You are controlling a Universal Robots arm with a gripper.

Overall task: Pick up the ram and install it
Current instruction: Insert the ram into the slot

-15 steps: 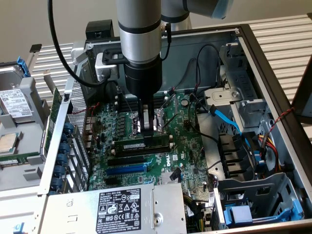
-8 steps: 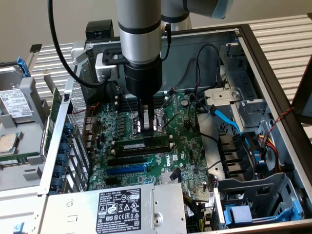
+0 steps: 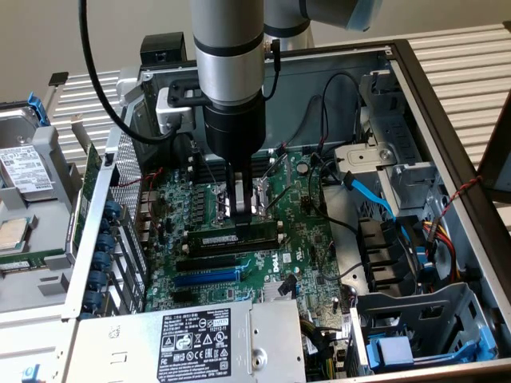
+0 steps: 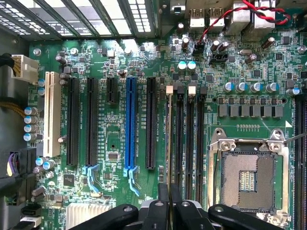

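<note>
Open computer case (image 3: 435,104), green motherboard (image 3: 315,239) inside. I see the ram (image 3: 236,238) standing on edge along the black memory slots (image 4: 190,143) beside the CPU socket (image 4: 247,179), long axis running exterior view's left to right. My fingers (image 4: 176,194) are pinched almost closed on its top edge.

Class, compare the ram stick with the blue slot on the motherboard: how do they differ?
Colour: the ram is dark green with black chips; the blue slot is plain blue. State: the ram stands on edge, held by the gripper; the blue slot lies empty. Both are long, narrow and parallel.
</note>
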